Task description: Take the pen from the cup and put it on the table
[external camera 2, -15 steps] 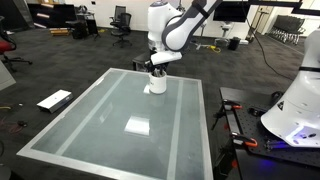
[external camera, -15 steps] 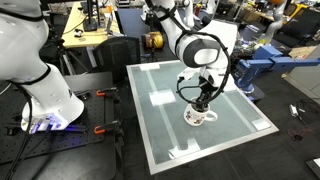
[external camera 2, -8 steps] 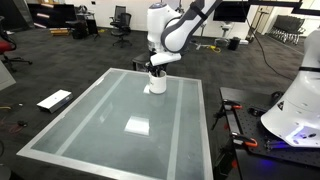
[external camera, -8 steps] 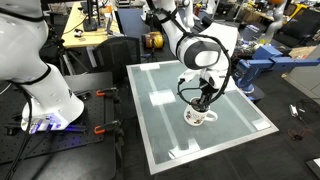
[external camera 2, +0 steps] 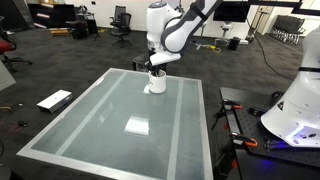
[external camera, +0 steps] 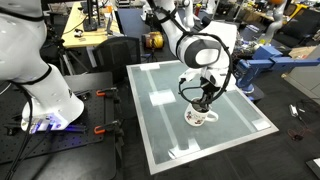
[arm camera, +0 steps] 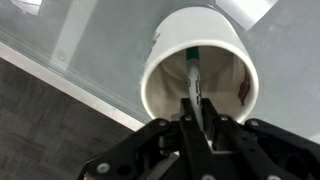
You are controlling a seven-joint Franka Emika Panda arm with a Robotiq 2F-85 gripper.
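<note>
The white cup [arm camera: 200, 62] stands on the pale grey-green table [external camera: 165, 120] and shows in both exterior views [external camera: 199, 117] [external camera 2: 156, 84]. In the wrist view its mouth faces me, with reddish-brown markings on the inner wall. The slim white pen with a green end [arm camera: 194, 72] stands inside the cup. My gripper [arm camera: 196, 112] is right over the cup's mouth, its fingers shut on the pen's upper end. In both exterior views the gripper [external camera: 202, 103] [external camera 2: 156, 70] hangs straight above the cup.
The table [external camera 2: 130, 125] carries white tape rectangles. A white robot base [external camera: 45, 95] and red clamps stand beside it. A wooden workbench [external camera: 95, 35], chairs and blue equipment [external camera: 262, 60] are behind. A flat white box [external camera 2: 53, 100] lies on the floor.
</note>
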